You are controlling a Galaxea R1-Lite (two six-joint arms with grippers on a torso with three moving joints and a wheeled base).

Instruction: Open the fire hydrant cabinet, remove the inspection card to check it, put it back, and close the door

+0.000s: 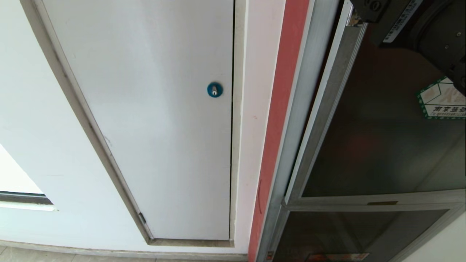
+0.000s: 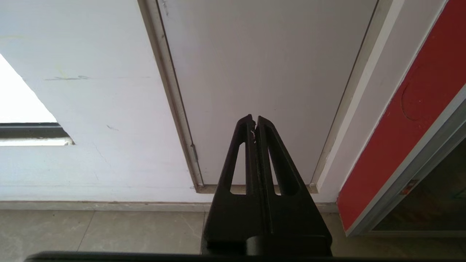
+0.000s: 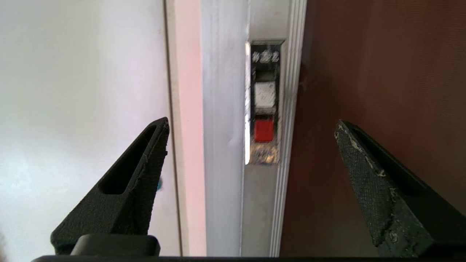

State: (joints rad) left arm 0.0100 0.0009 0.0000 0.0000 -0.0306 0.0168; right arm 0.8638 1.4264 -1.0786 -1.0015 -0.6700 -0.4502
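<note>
The left tool [image 2: 255, 122] hangs pressed shut and empty before the white panel [image 1: 145, 109] with its blue lock [image 1: 214, 89]. Rightward, the fire hydrant cabinet [image 1: 276, 127] has its door [image 1: 382, 145] shut or nearly so. The right tool [image 3: 251, 145] gapes wide, holding nothing, facing the red latch tab [image 3: 263, 130]. No inspection card shows; likely everything remains undone.

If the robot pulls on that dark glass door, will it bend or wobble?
Probably not. The door is a glass pane in a metal frame, so it should swing as one stiff piece. Glass is smooth and breakable, so the open right gripper would likely do better on the red latch than on the pane.
</note>
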